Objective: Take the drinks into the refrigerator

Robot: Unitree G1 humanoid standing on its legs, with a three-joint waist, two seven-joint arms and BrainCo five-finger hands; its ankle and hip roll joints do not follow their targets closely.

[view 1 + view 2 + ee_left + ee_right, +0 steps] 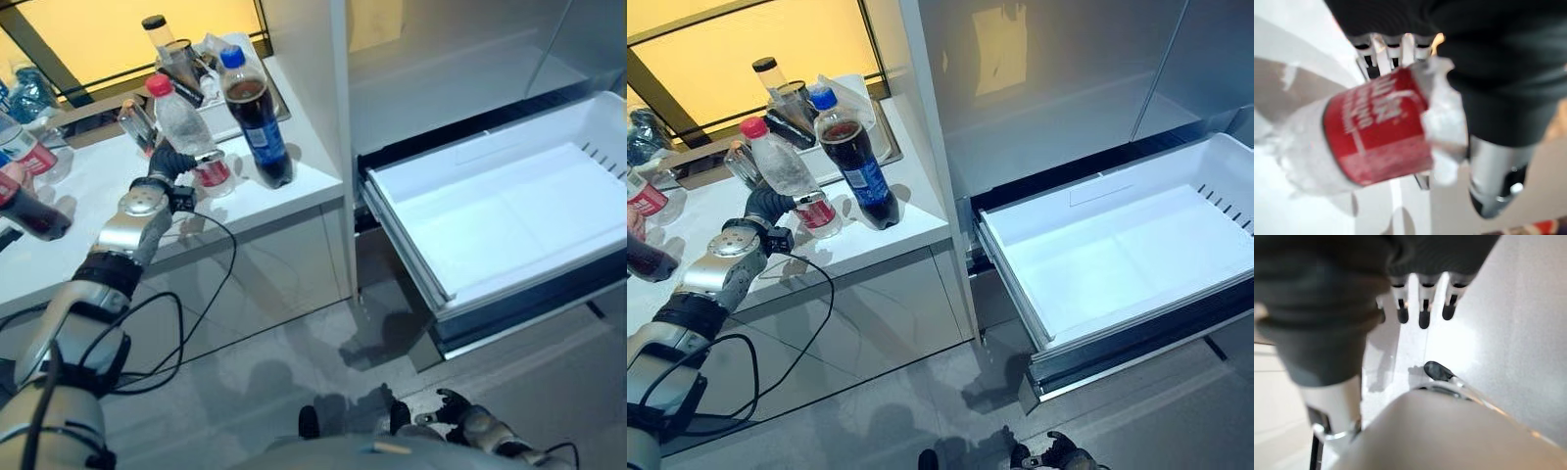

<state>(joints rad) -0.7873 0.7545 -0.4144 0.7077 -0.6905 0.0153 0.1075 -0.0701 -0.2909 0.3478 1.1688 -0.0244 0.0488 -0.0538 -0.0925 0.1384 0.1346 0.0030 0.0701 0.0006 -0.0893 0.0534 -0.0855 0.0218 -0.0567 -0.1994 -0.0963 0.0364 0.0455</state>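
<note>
Pick-up step: left robot hand open at clear red-label bottle on tabletop, cola bottle just beside. Right robot hand low, relaxed, empty. Next, probably: grip it, lift clear, carry across to open refrigerator drawer

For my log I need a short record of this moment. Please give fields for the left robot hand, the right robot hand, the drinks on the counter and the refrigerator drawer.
left robot hand: open at the clear red-label bottle, which is upright on the counter
right robot hand: low by the floor, holds nothing, fingers relaxed
cola bottle: upright on the counter, blue cap, beside the red-label bottle
refrigerator drawer: pulled out, white, no drinks inside
</note>
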